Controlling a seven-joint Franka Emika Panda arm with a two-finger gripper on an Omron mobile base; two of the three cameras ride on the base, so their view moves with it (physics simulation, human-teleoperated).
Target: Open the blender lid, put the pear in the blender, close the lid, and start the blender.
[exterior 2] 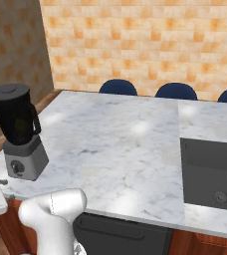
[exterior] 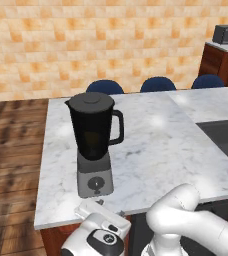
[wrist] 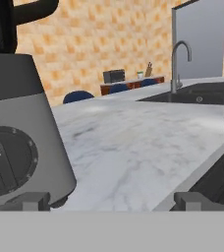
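The blender (exterior: pixel 94 131) stands near the front left edge of the marble counter (exterior: pixel 151 150), also at the far left in the right base view (exterior 2: pixel 17 122). The blender lid (exterior: pixel 91 98) sits flat on the jar's rim. A faint yellowish tint shows through the smoky jar; I cannot tell whether it is the pear. My gripper (exterior: pixel 106 206) (exterior 2: pixel 5 190) hangs open just in front of the grey base, at counter-edge height. In the hand view the round knob (wrist: pixel 6 160) is close on the left, and the gripper (wrist: pixel 113 202) has its tips wide apart with nothing between them.
A dark sink (exterior 2: pixel 211 172) with a tall faucet (wrist: pixel 176 61) is set into the counter's right side. Blue chairs (exterior: pixel 157 84) line the far edge. Wooden floor (exterior: pixel 11 145) lies left of the counter. A wooden cabinet (exterior: pixel 225 60) stands at the back right.
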